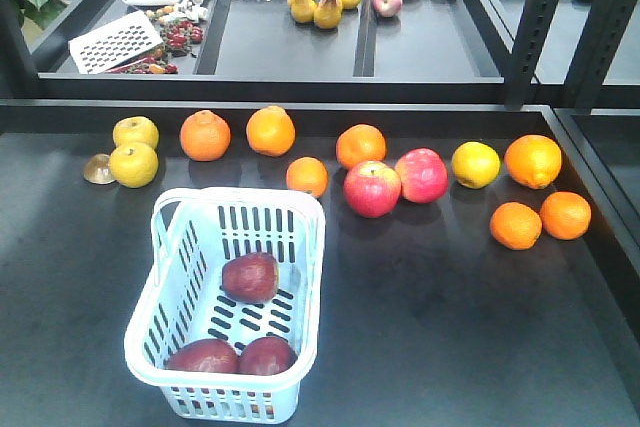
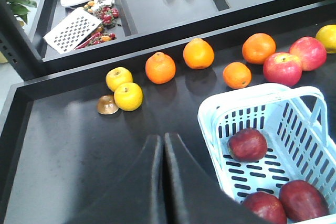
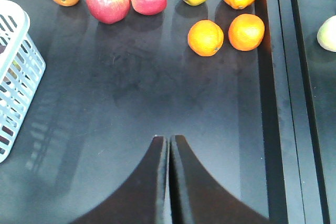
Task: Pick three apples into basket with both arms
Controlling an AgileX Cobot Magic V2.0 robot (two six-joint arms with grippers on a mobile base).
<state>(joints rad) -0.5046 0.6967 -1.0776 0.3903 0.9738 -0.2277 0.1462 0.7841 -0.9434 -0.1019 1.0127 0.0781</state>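
Three dark maroon apples (image 1: 250,277) in pale blue slotted basket (image 1: 300,277); both pincers apparently together.

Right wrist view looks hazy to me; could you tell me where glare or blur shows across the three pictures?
Right wrist view: soft, with pale sheen on the tabletop. Left wrist view: sharper, basket rim bright. Front view: top edge washed out, apples in the basket crisp.
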